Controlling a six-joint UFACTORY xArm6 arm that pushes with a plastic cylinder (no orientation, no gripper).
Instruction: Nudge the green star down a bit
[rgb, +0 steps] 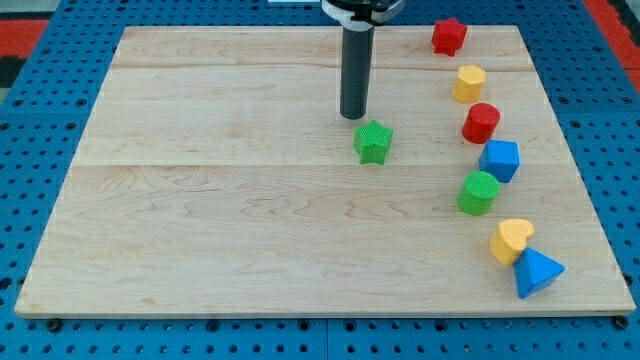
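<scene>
The green star (373, 142) lies on the wooden board (250, 220), a little right of the middle and in the upper half. My tip (353, 116) is just above the star and slightly to its left, very close to its upper edge; I cannot tell whether it touches. The dark rod rises from there to the view's top.
A curved line of blocks runs down the board's right side: a red star (448, 36), a yellow block (468, 83), a red cylinder (481, 122), a blue block (499, 160), a green cylinder (478, 193), a yellow heart (512, 241), a blue triangle (536, 272).
</scene>
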